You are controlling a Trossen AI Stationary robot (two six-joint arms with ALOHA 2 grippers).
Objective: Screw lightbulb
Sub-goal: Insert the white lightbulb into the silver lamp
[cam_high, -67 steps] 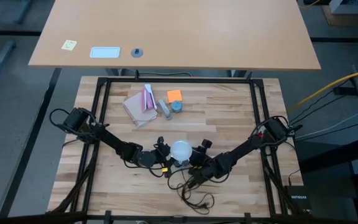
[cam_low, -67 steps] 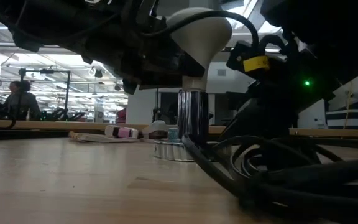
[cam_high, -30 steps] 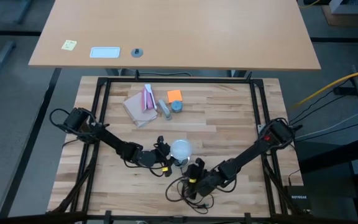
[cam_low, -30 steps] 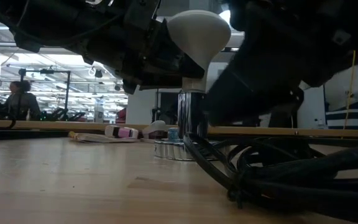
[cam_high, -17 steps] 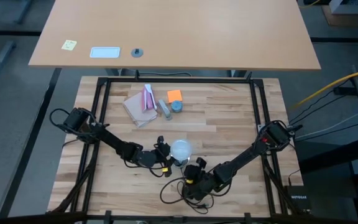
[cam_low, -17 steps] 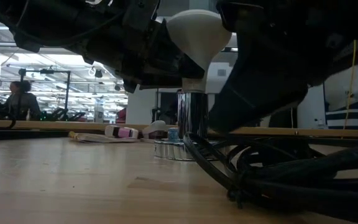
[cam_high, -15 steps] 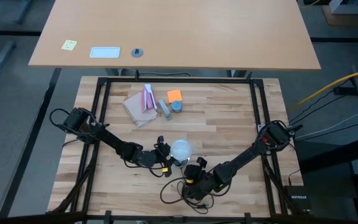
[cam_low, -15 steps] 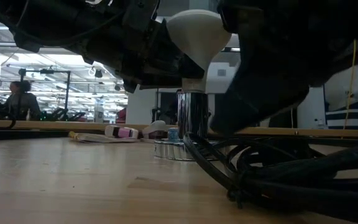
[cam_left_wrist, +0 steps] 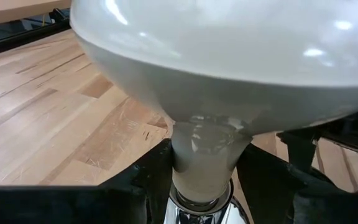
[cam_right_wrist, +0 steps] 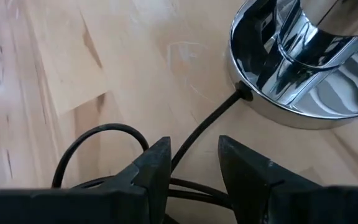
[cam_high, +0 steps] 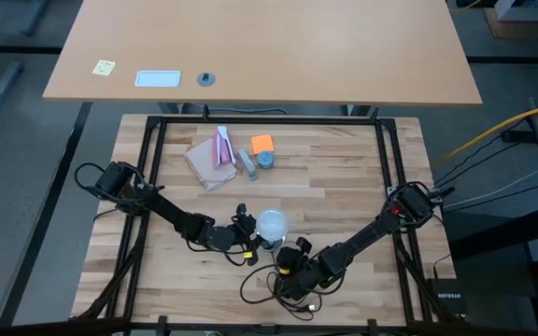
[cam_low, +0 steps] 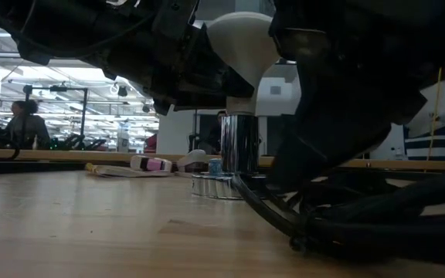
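Frosted white lightbulb [cam_high: 272,223], silver socket [cam_right_wrist: 303,68], black cord [cam_right_wrist: 201,127] — pale striped wood table [cam_high: 344,177].

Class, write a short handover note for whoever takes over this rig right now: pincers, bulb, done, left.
Left pincer: shut on the lightbulb's grey neck, bulb upright over the chrome socket.
Right pincer: open, low over the black cord beside the socket base, holding nothing.
Done: screw base sits in the socket.
Left: whether it is fully tightened cannot be told; finish turning, then release.

left gripper [cam_left_wrist: 202,168] clamped, right gripper [cam_right_wrist: 188,163] parted
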